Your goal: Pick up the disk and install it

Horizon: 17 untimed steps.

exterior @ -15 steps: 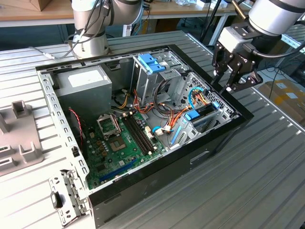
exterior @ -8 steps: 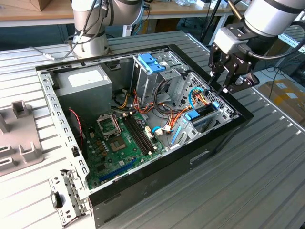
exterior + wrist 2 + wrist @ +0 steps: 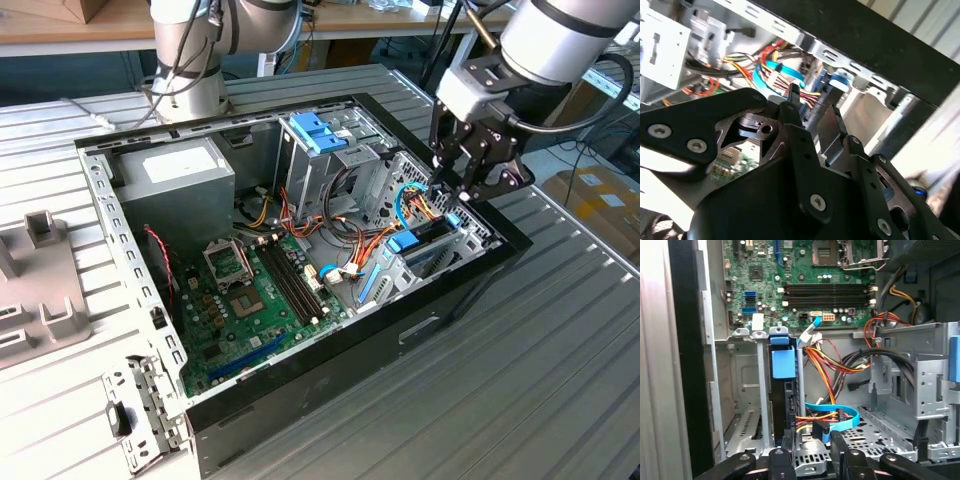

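Handling: disk (image 3: 783,390) likely stiff, moderately heavy, fragile.
Hold: best by blue side rails.
Gripper (image 3: 807,452): part open.

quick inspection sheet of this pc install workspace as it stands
surface: ribbed metal table carrying the open computer case
job's things: disk with blue tab standing on edge in the drive bay beside the motherboard
clutter: grey fixture at the exterior view's left
grippers: gripper just above the disk's end
cables: blue flat cable and orange-yellow wire bundle beside the disk
surroundings: cardboard box, second arm's base
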Motion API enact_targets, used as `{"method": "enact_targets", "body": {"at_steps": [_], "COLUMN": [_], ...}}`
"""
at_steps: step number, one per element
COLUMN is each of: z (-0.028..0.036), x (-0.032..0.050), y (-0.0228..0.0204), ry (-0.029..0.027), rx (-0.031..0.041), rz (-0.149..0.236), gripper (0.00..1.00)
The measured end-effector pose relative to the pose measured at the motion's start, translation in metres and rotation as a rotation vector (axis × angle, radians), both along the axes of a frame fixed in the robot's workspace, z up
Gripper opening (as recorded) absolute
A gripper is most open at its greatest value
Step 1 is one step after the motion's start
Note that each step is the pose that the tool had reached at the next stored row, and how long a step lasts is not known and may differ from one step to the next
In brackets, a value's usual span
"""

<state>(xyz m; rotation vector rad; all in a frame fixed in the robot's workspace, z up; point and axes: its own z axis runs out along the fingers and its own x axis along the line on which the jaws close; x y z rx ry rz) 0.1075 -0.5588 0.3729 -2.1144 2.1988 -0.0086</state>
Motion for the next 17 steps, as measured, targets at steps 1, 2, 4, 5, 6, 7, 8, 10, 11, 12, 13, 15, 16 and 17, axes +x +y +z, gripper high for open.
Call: {"method": "enact_targets", "body": {"at_steps": [1,2,4,5,6,7,8,10,11,12,13,15,16,17], "z": [-0.0002,-0.0002,-0.0008,-0.0016,-0.0021,-0.0034,-0.0042,-0.0062,-0.0072,-0.0087,-0.0102,-0.0113,-0.0114,-0.0115], "x": [0.0,-0.0001,-0.0015,-0.0033,-0.0044,-0.0062,-0.0075,-0.0107,-0.0119,-0.0136,-0.0147,-0.0152,-0.0153,-0.0154], "y": [0.0002,0.0004,0.0004,0.0004,0.0004,0.0005,0.0005,0.0006,0.0006,0.0006,0.0005,0.0006,0.0005,0.0005], "ry": [0.0,0.0,0.0,-0.0001,0.0,0.0,0.0,0.0,0.0,0.0,0.0,0.0,0.0,0.0], "rx": [-0.0285,-0.0524,-0.0562,-0.0563,-0.0565,-0.0569,-0.0569,-0.057,-0.0571,-0.057,-0.0569,-0.057,-0.0572,-0.0571], "rz": [0.005,0.008,0.008,0.008,0.008,0.008,0.008,0.008,0.008,0.008,0.008,0.008,0.008,0.008], "gripper": [0.42,0.42,0.42,0.42,0.42,0.42,0.42,0.42,0.42,0.42,0.42,0.42,0.42,0.42]}}
